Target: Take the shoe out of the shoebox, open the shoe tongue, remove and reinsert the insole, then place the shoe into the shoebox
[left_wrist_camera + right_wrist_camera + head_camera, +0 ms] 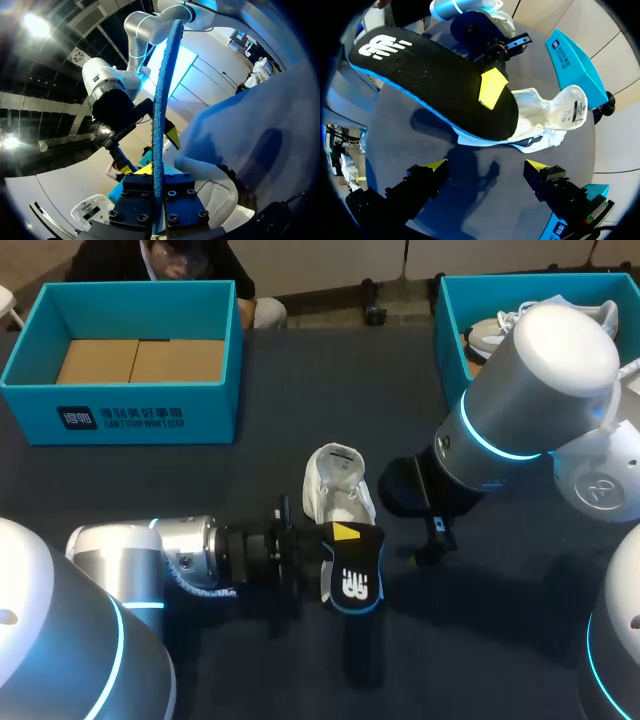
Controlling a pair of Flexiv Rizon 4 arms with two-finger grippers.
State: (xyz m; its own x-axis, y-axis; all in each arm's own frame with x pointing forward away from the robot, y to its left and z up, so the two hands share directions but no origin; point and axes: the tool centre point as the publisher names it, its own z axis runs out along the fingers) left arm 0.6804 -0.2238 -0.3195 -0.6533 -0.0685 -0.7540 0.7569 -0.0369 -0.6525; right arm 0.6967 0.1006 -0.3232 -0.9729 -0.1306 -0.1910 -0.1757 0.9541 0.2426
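Observation:
A black insole (356, 578) with a blue edge and a white logo is held just above the table, my left gripper (340, 535) shut on its end. In the left wrist view the insole (161, 100) stands edge-on between the yellow fingertips (144, 169). The white shoe (336, 485) lies on the dark table just beyond the insole, its tongue pulled up. My right gripper (485, 167) hangs open above the table beside the shoe (555, 115), with the insole (435, 85) ahead of it. Nothing is between its fingers.
A blue shoebox (130, 405) with cardboard inside stands at the back left. A second blue box (450, 320) holding another shoe stands at the back right, partly behind my right arm (530, 390). Bare table lies in front.

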